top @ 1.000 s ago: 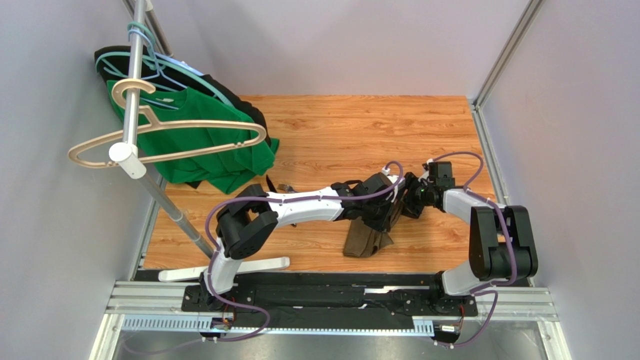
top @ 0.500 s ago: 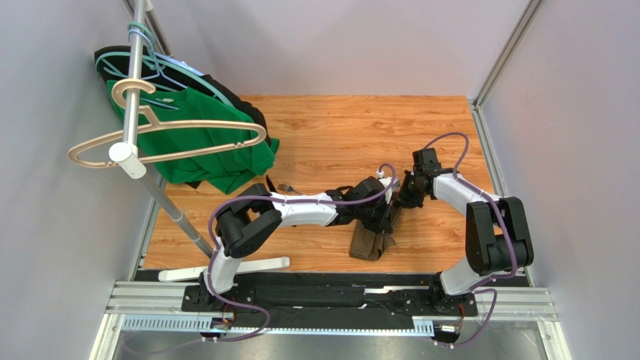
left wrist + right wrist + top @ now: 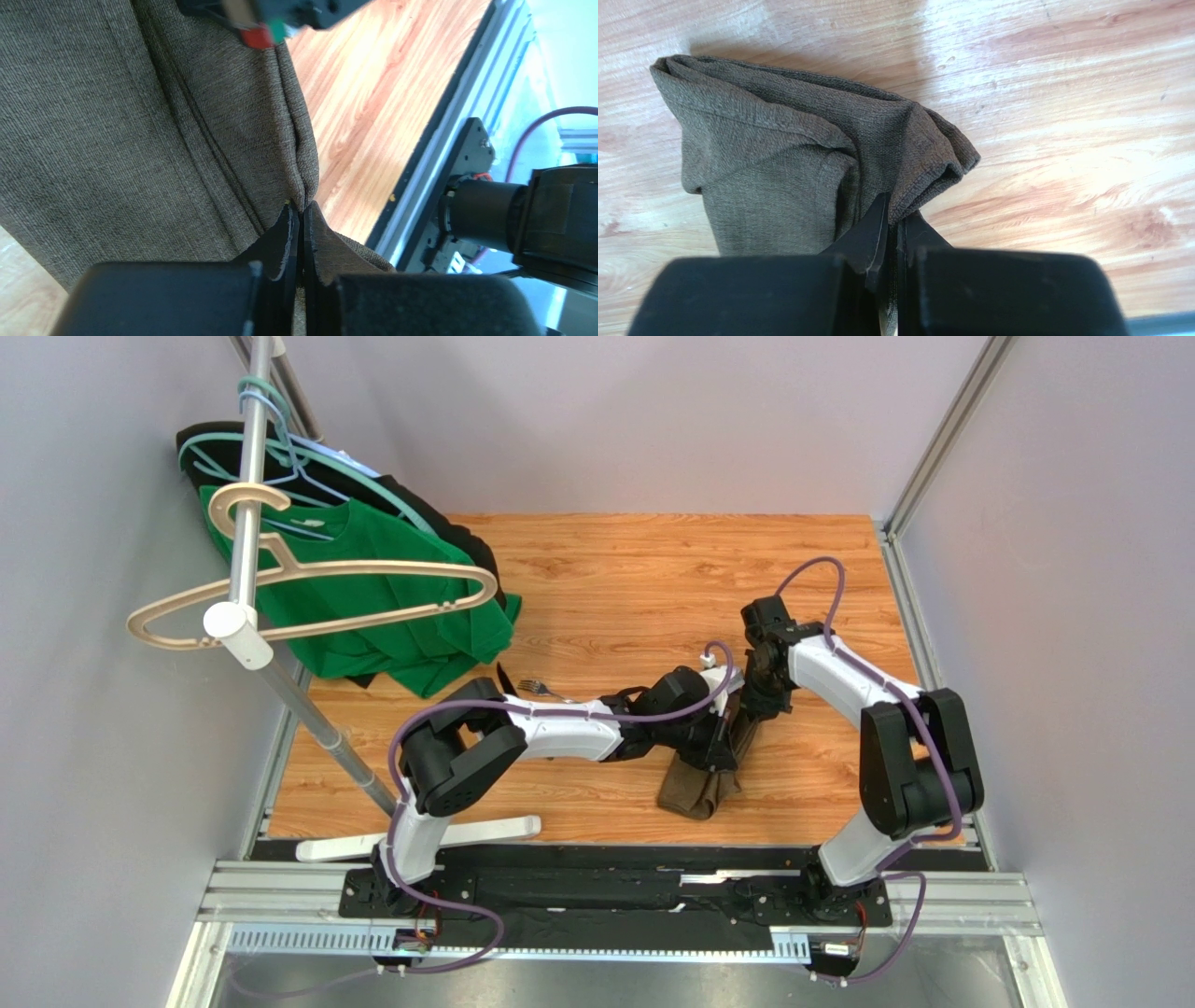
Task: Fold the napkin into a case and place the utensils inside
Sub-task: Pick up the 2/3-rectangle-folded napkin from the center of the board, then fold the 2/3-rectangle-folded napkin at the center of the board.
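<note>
The napkin is an olive-brown cloth bunched into a narrow folded strip on the wooden table near the front, its far end lifted between the two arms. My left gripper is shut on a fold of the napkin, with the cloth pinched at the fingertips. My right gripper is shut on the napkin's rumpled corner, and the rest of the napkin lies on the wood. One silvery utensil end and a black handle show beside the left arm; the rest of the utensils is hidden.
A garment rack pole stands at the left, with a wooden hanger, a green shirt and a black garment on it. The rack's white foot lies by the left arm's base. Grey walls enclose the table.
The right gripper went from open to shut on the napkin, and its arm swung back and left. The napkin drew narrower and shifted slightly right. The left gripper stayed shut.
</note>
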Motion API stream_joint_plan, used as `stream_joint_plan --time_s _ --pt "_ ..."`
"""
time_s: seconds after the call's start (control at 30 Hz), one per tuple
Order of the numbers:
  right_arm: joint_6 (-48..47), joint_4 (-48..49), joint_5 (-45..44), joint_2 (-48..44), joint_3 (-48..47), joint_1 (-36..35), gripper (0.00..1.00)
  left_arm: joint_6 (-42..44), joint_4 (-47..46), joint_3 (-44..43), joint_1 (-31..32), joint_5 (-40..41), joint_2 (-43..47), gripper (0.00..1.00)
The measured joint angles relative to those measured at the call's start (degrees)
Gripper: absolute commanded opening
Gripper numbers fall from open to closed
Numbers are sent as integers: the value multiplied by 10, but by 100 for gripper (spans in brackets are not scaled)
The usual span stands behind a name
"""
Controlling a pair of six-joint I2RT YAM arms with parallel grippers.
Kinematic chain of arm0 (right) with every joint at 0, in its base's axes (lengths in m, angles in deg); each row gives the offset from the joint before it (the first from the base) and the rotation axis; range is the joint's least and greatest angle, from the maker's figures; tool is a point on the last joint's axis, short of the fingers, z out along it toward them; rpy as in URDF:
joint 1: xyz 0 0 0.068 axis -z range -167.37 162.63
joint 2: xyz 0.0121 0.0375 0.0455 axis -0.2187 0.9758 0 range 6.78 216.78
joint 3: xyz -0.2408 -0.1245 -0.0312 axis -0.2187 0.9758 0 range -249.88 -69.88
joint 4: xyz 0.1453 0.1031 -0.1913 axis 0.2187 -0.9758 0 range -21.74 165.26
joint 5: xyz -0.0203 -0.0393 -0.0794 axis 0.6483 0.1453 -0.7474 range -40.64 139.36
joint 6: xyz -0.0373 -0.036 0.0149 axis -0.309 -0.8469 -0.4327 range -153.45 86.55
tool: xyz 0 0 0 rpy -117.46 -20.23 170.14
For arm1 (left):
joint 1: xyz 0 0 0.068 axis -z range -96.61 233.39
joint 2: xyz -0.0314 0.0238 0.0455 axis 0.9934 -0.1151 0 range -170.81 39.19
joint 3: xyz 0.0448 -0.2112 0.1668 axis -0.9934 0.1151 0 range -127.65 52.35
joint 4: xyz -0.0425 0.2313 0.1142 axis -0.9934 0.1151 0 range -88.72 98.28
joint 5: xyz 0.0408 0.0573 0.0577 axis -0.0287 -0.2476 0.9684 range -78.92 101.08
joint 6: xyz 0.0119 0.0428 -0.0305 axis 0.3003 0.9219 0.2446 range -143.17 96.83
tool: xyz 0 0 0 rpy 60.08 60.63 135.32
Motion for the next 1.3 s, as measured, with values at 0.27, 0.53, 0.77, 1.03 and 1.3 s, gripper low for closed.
stream_joint_plan --time_s 0.27,0.53,0.77,1.03,1.3 --pt "51 -43 9 45 -50 -15 0 68 7 0 8 40 0 40" --pt "72 -71 10 55 -53 -15 0 125 16 -5 31 111 9 92" --pt "77 -94 15 56 -66 -12 0 142 72 -77 38 168 3 97" --pt "83 -92 28 69 -75 6 0 152 125 -127 40 203 -30 93" --pt "95 -91 42 76 -75 10 0 152 135 -137 49 229 -46 99"
